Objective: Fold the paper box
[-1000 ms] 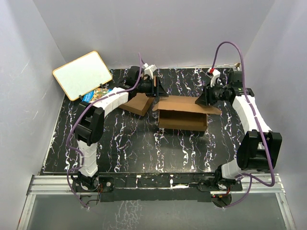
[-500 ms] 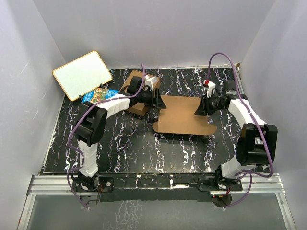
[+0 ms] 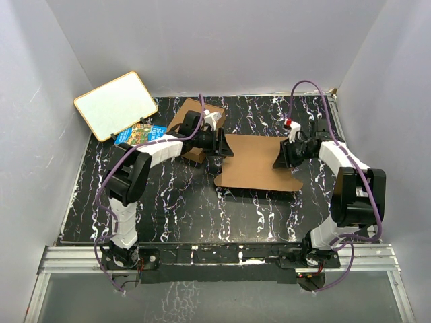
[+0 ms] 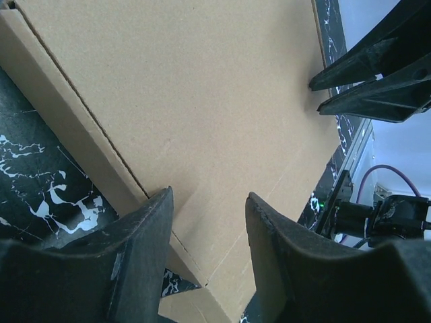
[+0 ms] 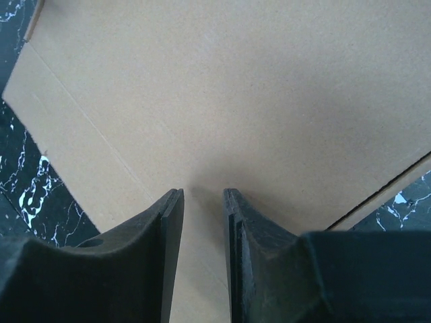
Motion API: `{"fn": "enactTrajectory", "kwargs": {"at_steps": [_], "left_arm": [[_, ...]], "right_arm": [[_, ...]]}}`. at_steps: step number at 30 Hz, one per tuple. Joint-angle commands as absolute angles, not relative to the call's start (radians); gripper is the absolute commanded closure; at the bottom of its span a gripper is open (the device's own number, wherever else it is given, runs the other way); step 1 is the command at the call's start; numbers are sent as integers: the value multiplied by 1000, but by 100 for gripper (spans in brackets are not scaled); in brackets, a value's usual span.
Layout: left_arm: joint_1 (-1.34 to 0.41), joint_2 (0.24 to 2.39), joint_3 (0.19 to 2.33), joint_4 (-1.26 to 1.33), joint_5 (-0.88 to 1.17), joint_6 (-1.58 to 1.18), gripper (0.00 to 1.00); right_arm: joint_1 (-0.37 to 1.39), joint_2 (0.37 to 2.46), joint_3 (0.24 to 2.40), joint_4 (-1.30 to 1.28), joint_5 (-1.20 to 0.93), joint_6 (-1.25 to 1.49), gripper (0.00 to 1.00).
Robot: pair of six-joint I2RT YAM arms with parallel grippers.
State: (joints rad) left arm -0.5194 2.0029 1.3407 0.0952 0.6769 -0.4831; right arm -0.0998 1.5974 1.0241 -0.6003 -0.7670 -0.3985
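From the top view, the lid of the paper box (image 3: 256,167) covers whatever lies under it. Only a scalloped near edge and a thin dark shadow line show at the centre of the frame. The left arm crosses the plain flat box (image 3: 192,112) in the upper left. A white board (image 3: 118,104) leaning on the wall overlaps the book (image 3: 139,132). From this height the finger gaps of both grippers are too small to read.

A second ago the paper box stood open with its lid raised and its front wall showing. Half a second ago the lid was down, and now it lies flat on top of the box. The left gripper (image 3: 219,143) is at the lid's left edge and the right gripper (image 3: 283,156) at its right edge.

The wrist views supply the rest. The left gripper (image 4: 209,198) has its fingers spread wide over bare cardboard (image 4: 202,101) near a crease, grasping nothing. The other gripper's (image 4: 377,74) two dark fingers show in the upper right. The right gripper (image 5: 202,195) has its fingers parted by a narrow gap, released. The lid (image 5: 236,87) shows through that gap, and a fold line runs off to the left.
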Motion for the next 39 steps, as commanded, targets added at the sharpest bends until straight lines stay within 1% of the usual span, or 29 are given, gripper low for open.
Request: {"fn": "enactTrajectory", "kwargs": {"at_steps": [1, 5, 7, 9, 12, 13, 16, 18, 19, 22, 27, 33, 35, 37, 39], "left_arm": [[-524, 1919, 1376, 43, 656, -476, 53], [-525, 1827, 1360, 76, 634, -482, 50], [-525, 1764, 1318, 107, 612, -481, 50], [-525, 1682, 1250, 147, 582, -474, 49], [-523, 1560, 1079, 285, 530, -473, 47], [-521, 1520, 1015, 354, 510, -484, 45], [-517, 1434, 821, 553, 462, -543, 25], [-509, 1414, 725, 653, 464, -604, 14], [-505, 1416, 686, 693, 480, -639, 11], [-489, 1456, 640, 771, 545, -738, 3], [-486, 1485, 608, 792, 548, -789, 3], [-486, 1521, 582, 838, 519, -836, 3], [-487, 1540, 583, 849, 521, -849, 3], [-488, 1553, 582, 857, 522, -859, 3], [-488, 1561, 588, 845, 513, -861, 3]], "right_arm": [[-116, 1532, 1028, -557, -854, -452, 63], [-158, 1436, 1014, -525, -966, -430, 61], [-185, 1397, 981, -481, -979, -397, 60], [-224, 1368, 938, -421, -961, -355, 54], [-311, 1357, 864, -307, -996, -247, 38], [-337, 1366, 848, -283, -1006, -220, 33], [-369, 1419, 845, -269, -991, -176, 25], [-378, 1472, 854, -264, -984, -153, 23], [-381, 1498, 859, -264, -985, -140, 22], [-393, 1585, 884, -274, -991, -106, 22], [-440, 1688, 905, -294, -1106, -80, 25], [-448, 1716, 903, -292, -1131, -68, 36], [-448, 1731, 904, -292, -1134, -63, 37], [-448, 1739, 906, -293, -1137, -61, 44], [-448, 1772, 907, -294, -1141, -59, 47]]}}
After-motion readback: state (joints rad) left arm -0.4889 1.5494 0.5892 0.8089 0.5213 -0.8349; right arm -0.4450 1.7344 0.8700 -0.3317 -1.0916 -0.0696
